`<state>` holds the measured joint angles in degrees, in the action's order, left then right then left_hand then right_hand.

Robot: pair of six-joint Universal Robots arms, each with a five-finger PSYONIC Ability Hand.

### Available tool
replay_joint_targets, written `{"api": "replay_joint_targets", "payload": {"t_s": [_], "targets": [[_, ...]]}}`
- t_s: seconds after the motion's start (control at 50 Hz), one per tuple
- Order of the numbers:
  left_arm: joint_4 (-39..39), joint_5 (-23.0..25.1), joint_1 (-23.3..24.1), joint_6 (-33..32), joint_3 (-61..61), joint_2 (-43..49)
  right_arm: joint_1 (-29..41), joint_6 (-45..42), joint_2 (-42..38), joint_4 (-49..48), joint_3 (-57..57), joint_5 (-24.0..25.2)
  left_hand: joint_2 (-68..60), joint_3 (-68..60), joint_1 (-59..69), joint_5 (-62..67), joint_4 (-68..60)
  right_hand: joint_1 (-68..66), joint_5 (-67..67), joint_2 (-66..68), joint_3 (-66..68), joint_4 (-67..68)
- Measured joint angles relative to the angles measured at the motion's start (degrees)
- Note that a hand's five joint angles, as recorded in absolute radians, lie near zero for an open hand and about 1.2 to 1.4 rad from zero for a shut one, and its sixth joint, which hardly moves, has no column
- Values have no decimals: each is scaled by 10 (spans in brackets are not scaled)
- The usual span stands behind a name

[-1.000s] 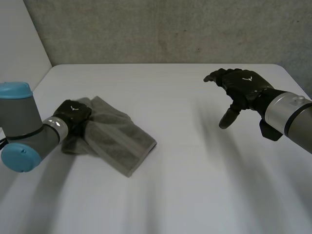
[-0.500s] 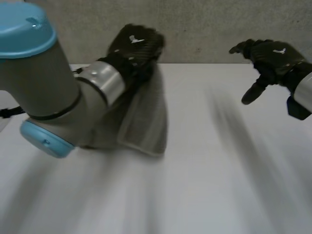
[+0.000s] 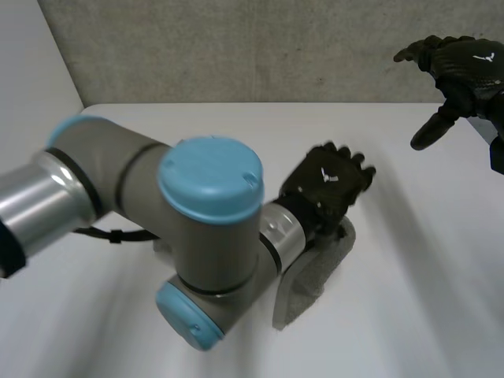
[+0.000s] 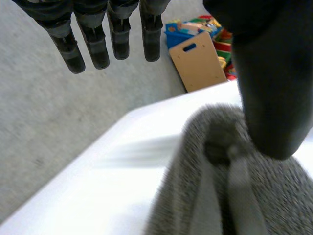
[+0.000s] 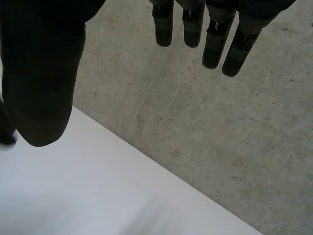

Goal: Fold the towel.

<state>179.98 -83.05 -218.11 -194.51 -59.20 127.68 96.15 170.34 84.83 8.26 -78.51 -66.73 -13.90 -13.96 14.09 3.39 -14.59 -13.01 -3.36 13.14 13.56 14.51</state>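
Observation:
The grey towel stretches across the middle of the white table, under my left arm. My left hand hovers just over its far end. In the left wrist view the fingers are straight and spread away from the thumb. The towel sits below the thumb with a fold running through it, and nothing is pinched. My right hand is raised high at the far right, above the table's back edge. Its fingers are straight and its thumb stands apart, holding nothing.
My left arm's elbow with its blue cap reaches across the table's middle and hides the towel's middle part. A grey wall stands behind the table. Beyond the table edge, the left wrist view has colourful boxes and a wooden board on the floor.
My left arm swung from the table's left side to right of the middle, carrying the towel along, and its hand has opened. My right hand rose and drew back to the right.

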Motion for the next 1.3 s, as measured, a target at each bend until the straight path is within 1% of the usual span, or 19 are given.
{"api": "replay_joint_targets", "payload": {"t_s": [0.06,0.12,0.24,0.34,0.42,0.5,0.58,0.62,0.78,0.88,0.98,1.06,1.1,1.12,1.14,1.16,1.24,1.26,1.3], "targets": [[-1,-1,-19,-1,-3,-28,2,1,0,2,-1,1,0,0,0,0,0,0,0,0,0,0],[-1,-1,-56,-1,-11,-58,4,3,0,4,-2,2,0,0,0,0,0,0,0,0,0,0],[-4,7,-159,-1,-35,-113,7,6,3,14,-6,2,0,0,0,0,0,0,0,0,0,0],[-14,19,-234,-4,-45,-122,19,14,15,23,-13,0,0,0,0,0,0,0,0,0,0,0],[-28,49,-293,-4,-45,-101,47,26,22,27,-28,-3,0,0,0,0,0,0,0,0,0,0],[-48,95,-332,-4,-34,-59,92,34,17,25,-49,-14,0,0,0,0,0,0,0,0,0,0],[-63,128,-347,-3,-13,-16,137,34,-5,17,-67,-38,0,0,0,0,0,0,0,0,0,0],[-72,143,-351,-3,8,16,172,30,-29,4,-76,-64,0,0,0,0,0,0,0,0,0,0],[-101,157,-352,-7,105,121,275,7,-117,-64,-90,-166,0,0,0,1,0,0,0,0,0,0],[-141,155,-352,-15,161,169,301,-2,-164,-91,-92,-191,-17,-15,17,27,-3,0,0,0,0,0],[-169,149,-354,-44,186,192,316,-6,-207,-115,-87,-196,-32,-29,31,42,-16,-8,-3,5,3,1],[-176,138,-357,-79,190,198,320,-15,-237,-137,-81,-196,-79,-78,79,89,-68,-109,-106,105,98,88],[-176,127,-359,-96,189,199,319,-25,-248,-146,-78,-197,-128,-128,124,132,-120,-205,-207,209,202,192],[-176,121,-359,-103,189,199,318,-29,-251,-149,-77,-197,-175,-174,171,169,-168,-282,-282,286,277,268],[-176,117,-359,-106,189,198,317,-31,-252,-151,-77,-197,-195,-194,191,192,-188,-318,-310,322,312,302],[-175,110,-360,-112,188,198,316,-35,-254,-153,-76,-197,-258,-255,258,249,-250,-390,-387,391,381,371],[-174,93,-360,-120,185,194,310,-40,-248,-154,-78,-196,-414,-402,405,399,-400,-571,-567,566,554,541],[-175,90,-360,-120,183,191,308,-39,-244,-154,-80,-195,-431,-417,422,420,-419,-607,-608,598,587,579],[-175,88,-361,-120,178,184,301,-36,-232,-154,-85,-193,-440,-426,431,433,-430,-626,-631,609,609,607]]}}
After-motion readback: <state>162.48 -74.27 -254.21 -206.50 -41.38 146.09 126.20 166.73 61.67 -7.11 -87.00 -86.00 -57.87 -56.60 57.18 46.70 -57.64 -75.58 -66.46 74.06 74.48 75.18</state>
